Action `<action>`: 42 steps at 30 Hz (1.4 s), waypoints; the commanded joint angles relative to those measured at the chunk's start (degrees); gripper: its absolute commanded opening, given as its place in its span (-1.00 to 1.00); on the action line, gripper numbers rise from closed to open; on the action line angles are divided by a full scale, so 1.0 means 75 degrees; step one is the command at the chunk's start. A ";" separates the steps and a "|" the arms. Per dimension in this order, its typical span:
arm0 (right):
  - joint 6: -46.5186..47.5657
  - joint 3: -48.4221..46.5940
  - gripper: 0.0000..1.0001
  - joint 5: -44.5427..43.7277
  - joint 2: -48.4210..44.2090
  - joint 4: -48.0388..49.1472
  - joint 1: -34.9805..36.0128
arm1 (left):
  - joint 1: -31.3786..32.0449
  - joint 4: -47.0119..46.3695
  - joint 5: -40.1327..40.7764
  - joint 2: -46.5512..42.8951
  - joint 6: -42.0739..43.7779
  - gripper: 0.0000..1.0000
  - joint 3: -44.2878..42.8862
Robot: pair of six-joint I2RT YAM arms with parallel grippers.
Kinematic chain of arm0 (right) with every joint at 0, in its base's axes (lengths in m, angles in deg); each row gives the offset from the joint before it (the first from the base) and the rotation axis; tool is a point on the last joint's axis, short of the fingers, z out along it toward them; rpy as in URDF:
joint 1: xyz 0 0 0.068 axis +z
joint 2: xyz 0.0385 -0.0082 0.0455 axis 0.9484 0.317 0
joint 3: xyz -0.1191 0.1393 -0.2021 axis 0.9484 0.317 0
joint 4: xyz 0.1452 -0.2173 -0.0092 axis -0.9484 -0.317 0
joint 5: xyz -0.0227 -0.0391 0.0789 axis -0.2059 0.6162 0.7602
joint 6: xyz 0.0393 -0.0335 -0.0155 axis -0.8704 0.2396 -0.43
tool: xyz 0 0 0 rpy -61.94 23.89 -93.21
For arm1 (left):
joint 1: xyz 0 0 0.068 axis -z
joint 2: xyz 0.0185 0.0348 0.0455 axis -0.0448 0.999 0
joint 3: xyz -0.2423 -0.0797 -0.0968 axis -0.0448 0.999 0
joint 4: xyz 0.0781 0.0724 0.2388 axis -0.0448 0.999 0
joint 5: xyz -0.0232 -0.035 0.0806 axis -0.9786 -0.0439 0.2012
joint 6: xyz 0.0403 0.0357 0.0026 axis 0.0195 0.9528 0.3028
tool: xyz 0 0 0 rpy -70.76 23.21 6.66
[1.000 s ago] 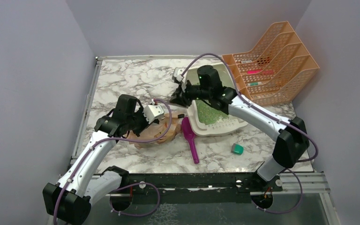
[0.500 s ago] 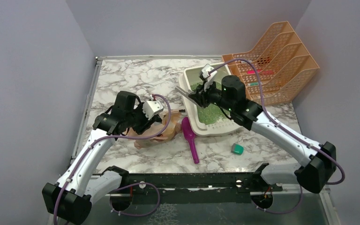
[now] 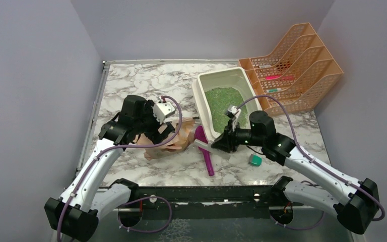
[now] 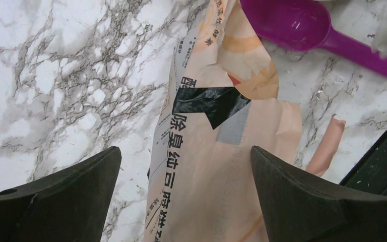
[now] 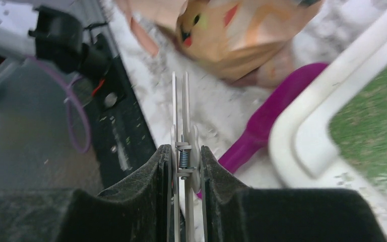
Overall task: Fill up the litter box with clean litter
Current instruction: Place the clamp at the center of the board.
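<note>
The paper bag [image 4: 216, 151] is matt and creased, the scoop [image 4: 292, 22] and litter box [image 3: 201, 103] smooth plastic, the clip [image 5: 185, 151] has a metal spring.

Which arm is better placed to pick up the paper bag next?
Left. The left gripper, open and empty, hangs right over the paper bag. The right gripper is shut on a white spring clip beside the litter box.

left arm [image 3: 99, 160]: jaws spread wide; right arm [image 3: 310, 165]: jaws clamped narrow.
</note>
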 commanded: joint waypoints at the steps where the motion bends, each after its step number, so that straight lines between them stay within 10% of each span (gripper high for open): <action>1: -0.0552 0.0495 -0.99 0.2086 0.0124 0.0130 0.0137 | -0.0025 -0.0600 0.0204 -0.0219 -0.0510 0.97 -0.0311; 9: 0.0336 0.0437 -0.99 0.0119 0.1469 0.0118 0.2304 | -0.0025 -0.1424 0.1208 -0.0861 -0.1517 0.97 -0.0562; 25: -0.1353 0.0199 -0.97 -0.0902 0.4369 0.4414 0.3330 | -0.0025 -0.1540 0.3318 -0.0873 -0.4136 0.97 -0.0805; 42: -0.1673 -0.0277 -0.71 -0.1854 0.5298 0.3179 0.3330 | -0.0025 -0.1550 0.3575 -0.1543 -0.5746 0.97 -0.0381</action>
